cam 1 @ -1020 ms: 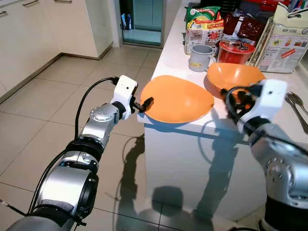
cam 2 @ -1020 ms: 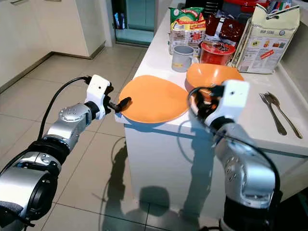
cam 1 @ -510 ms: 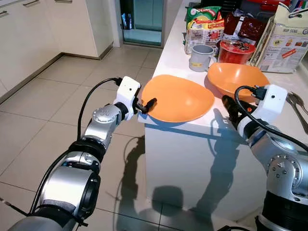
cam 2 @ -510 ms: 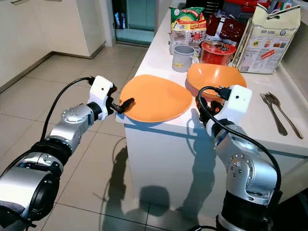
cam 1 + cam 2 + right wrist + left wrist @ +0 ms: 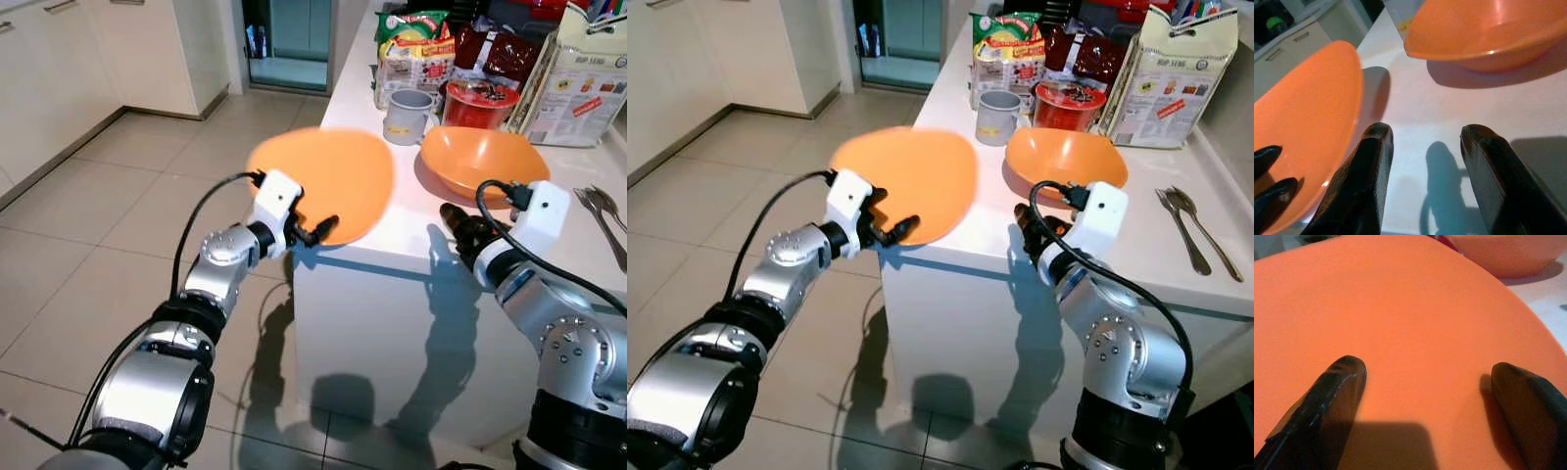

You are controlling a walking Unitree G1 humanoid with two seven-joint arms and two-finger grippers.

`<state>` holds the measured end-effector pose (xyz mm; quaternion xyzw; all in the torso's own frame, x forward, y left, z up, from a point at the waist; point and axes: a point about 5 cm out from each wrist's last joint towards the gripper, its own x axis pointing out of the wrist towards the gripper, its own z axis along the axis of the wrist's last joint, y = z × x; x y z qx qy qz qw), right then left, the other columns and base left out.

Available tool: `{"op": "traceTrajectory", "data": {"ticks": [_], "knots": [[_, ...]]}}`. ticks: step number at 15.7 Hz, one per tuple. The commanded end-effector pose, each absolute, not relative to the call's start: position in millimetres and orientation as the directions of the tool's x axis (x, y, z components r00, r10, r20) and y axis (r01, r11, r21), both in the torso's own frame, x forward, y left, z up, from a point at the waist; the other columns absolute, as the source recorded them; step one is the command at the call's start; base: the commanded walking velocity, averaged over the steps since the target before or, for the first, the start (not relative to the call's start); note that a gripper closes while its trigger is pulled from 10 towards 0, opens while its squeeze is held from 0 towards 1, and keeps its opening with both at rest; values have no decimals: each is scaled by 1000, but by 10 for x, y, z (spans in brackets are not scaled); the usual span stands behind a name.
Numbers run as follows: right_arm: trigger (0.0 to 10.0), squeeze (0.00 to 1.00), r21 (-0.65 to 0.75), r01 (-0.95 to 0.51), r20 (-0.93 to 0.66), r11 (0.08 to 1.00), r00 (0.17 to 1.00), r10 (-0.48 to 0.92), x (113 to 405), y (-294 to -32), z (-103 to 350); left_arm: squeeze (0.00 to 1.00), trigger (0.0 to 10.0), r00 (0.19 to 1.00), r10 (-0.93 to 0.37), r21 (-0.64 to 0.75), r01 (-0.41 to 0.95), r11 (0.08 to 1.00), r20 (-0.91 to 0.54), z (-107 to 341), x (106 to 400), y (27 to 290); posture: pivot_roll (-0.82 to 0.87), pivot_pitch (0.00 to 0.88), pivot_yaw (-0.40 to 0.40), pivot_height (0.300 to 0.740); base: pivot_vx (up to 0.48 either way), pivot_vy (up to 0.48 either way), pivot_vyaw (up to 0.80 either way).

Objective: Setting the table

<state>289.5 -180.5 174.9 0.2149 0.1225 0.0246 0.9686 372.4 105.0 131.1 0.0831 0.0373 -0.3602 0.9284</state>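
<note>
A large orange plate [image 5: 318,176] hangs tilted over the near left corner of the white counter [image 5: 421,250], raised off its top. My left gripper [image 5: 325,229] is open at the plate's near rim; the left wrist view shows its fingers [image 5: 1332,396] against the plate [image 5: 1415,308]. An orange bowl [image 5: 480,162] sits on the counter to the right. My right gripper [image 5: 453,220] is open just in front of the bowl, low over the counter, holding nothing. In the right wrist view its fingers [image 5: 1366,181] frame bare counter between plate [image 5: 1308,127] and bowl [image 5: 1484,29].
A grey mug [image 5: 407,116], a red noodle cup [image 5: 480,103] and several food bags [image 5: 578,83] crowd the counter's far end. A fork and spoon [image 5: 602,211] lie at the right. Tiled floor [image 5: 108,215] stretches to the left toward cabinets.
The orange plate has shifted left over the counter's edge, tilting up. The right gripper has moved down slightly by the bowl.
</note>
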Motion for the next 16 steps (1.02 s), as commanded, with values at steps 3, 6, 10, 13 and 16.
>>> {"op": "traceTrajectory", "data": {"ticks": [3,6,10,13,16], "knots": [[10000,0,432,-7,-227,902,967,116,2931,-1764,1778,0,10000,699,-699,113,715,690,-153,1211,3655,1024,-75,0,-4,740,0,0,0],[10000,0,448,-6,-224,894,967,119,2930,-1763,1776,0,10000,683,-717,117,731,673,-142,1208,3638,975,-76,0,-2,740,0,0,0],[10000,306,534,-43,-214,844,959,185,2991,-1668,1764,0,10000,664,-735,115,748,654,-142,1174,3604,927,-84,0,5,740,0,0,0],[10000,1000,598,-59,-222,799,946,236,3173,-1547,1689,0,10000,643,-754,106,765,635,-132,1154,3571,893,-79,0,1,740,0,0,0],[10000,1000,600,-34,-249,800,941,227,3306,-1523,1623,0,10000,610,-785,96,792,602,-109,1152,3530,862,-75,0,-2,740,0,0,0]]}}
